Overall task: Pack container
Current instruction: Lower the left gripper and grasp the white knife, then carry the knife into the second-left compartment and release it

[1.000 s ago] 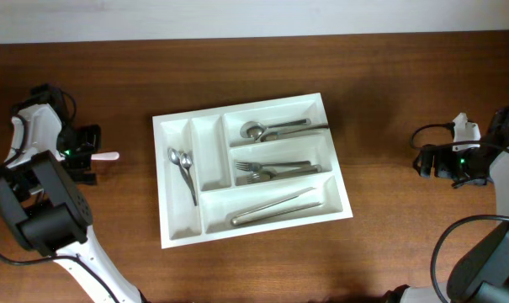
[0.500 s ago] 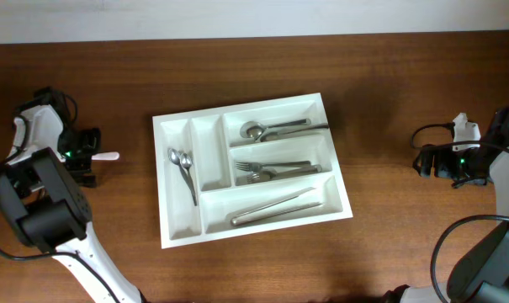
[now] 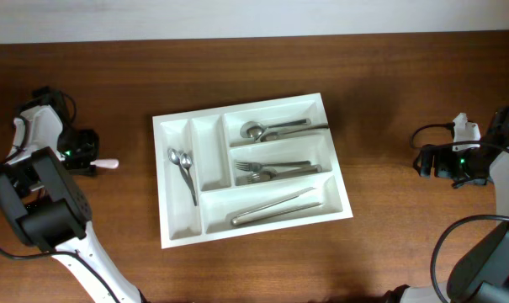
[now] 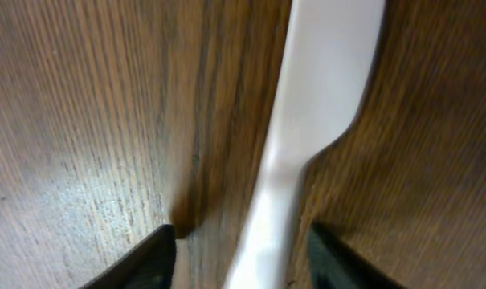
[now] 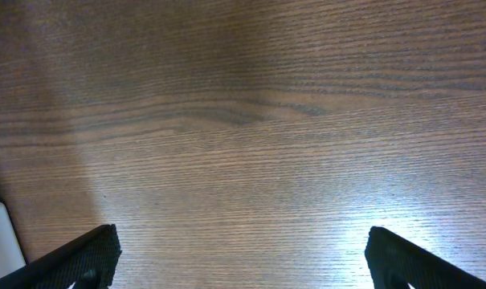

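Observation:
The white container (image 3: 157, 181) lies mid-table, tilted a little, with metal spoons (image 3: 183, 168), forks (image 3: 275, 170) and tongs in its compartments. Left of it a white plastic utensil (image 3: 108, 164) lies on the wood. My left gripper (image 3: 92, 163) straddles its handle. In the left wrist view the white utensil (image 4: 323, 72) runs between the two dark fingers of the left gripper (image 4: 243, 257), with wood showing on the left side and the right finger close to it. My right gripper (image 3: 424, 160) stands open at the far right, and the right gripper (image 5: 243, 245) has only bare wood between its fingers.
A spoon and a dark-handled utensil (image 3: 279, 129) fill the container's top compartment. The narrow compartment (image 3: 209, 151) beside the spoons holds nothing. Both arm bases and cables sit at the table's left and right ends.
The left jaws have narrowed around the white utensil's handle, and the gripper with the utensil has shifted slightly toward the front. The right arm has not moved.

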`<state>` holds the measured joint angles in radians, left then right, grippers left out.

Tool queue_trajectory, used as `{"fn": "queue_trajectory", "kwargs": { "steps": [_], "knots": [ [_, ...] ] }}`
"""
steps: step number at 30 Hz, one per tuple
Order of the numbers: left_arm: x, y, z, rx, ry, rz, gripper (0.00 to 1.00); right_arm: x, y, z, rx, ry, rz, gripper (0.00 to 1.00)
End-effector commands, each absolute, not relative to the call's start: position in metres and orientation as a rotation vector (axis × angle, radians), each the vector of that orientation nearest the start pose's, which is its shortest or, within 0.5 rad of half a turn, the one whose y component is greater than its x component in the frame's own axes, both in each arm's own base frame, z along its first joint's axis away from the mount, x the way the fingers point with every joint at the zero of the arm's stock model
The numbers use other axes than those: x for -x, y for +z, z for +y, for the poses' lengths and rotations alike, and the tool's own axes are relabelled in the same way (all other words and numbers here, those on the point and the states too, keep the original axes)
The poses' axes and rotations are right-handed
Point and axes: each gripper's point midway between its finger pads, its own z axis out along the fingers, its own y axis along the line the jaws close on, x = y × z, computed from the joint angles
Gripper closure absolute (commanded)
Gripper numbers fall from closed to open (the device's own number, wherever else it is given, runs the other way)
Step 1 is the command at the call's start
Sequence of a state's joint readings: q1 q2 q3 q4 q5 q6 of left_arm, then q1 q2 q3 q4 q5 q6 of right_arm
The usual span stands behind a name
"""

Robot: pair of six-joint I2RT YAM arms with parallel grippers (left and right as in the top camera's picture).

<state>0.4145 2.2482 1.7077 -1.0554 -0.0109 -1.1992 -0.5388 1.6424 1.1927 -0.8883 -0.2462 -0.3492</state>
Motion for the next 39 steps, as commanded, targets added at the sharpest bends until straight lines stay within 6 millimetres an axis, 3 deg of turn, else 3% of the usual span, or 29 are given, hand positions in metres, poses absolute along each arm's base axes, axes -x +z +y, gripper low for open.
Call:
{"fn": "queue_trajectory", "kwargs": {
  "steps": [1, 4, 10, 17, 20, 23, 24, 27, 31, 32, 36, 39],
  "knots": [
    [-0.371, -0.019, 0.181, 2.346, 0.076, 2.180, 0.62, -0.314, 0.090, -0.139, -0.219, 0.186, 2.808, 0.01],
    [-0.364, -0.019, 0.189, 2.379, 0.082, 2.159, 0.81, -0.314, 0.090, -0.139, -0.218, 0.186, 2.808, 0.01],
    [-0.360, -0.017, 0.197, 2.266, 0.081, 2.280, 0.98, -0.314, 0.090, -0.139, -0.219, 0.186, 2.808, 0.01],
    [-0.374, 0.007, 0.196, 2.100, 0.059, 2.405, 0.98, -0.314, 0.090, -0.139, -0.218, 0.186, 2.808, 0.01],
    [-0.390, 0.031, 0.188, 1.928, 0.040, 2.496, 0.98, -0.314, 0.090, -0.139, -0.219, 0.186, 2.808, 0.01],
    [-0.409, 0.062, 0.169, 1.651, 0.025, 2.632, 0.98, -0.314, 0.090, -0.139, -0.219, 0.186, 2.808, 0.01],
    [-0.415, 0.071, 0.161, 1.556, 0.022, 2.672, 0.98, -0.314, 0.090, -0.139, -0.219, 0.185, 2.808, 0.01],
    [-0.433, 0.116, 0.103, 1.047, -0.027, 2.845, 0.98, -0.314, 0.090, -0.139, -0.218, 0.186, 2.808, 0.01],
    [-0.432, 0.146, 0.032, 0.596, -0.069, 2.951, 0.98, -0.314, 0.090, -0.139, -0.219, 0.186, 2.808, 0.01],
    [-0.430, 0.153, 0.001, 0.415, -0.072, 2.972, 0.98, -0.314, 0.090, -0.139, -0.219, 0.186, 2.808, 0.01],
    [-0.422, 0.155, -0.065, 0.070, -0.076, 3.008, 0.98, -0.314, 0.090, -0.139, -0.219, 0.186, 2.808, 0.01],
    [-0.415, 0.153, -0.100, -0.065, -0.048, 3.012, 0.98, -0.314, 0.090, -0.139, -0.218, 0.186, 2.808, 0.01]
  ]
}}
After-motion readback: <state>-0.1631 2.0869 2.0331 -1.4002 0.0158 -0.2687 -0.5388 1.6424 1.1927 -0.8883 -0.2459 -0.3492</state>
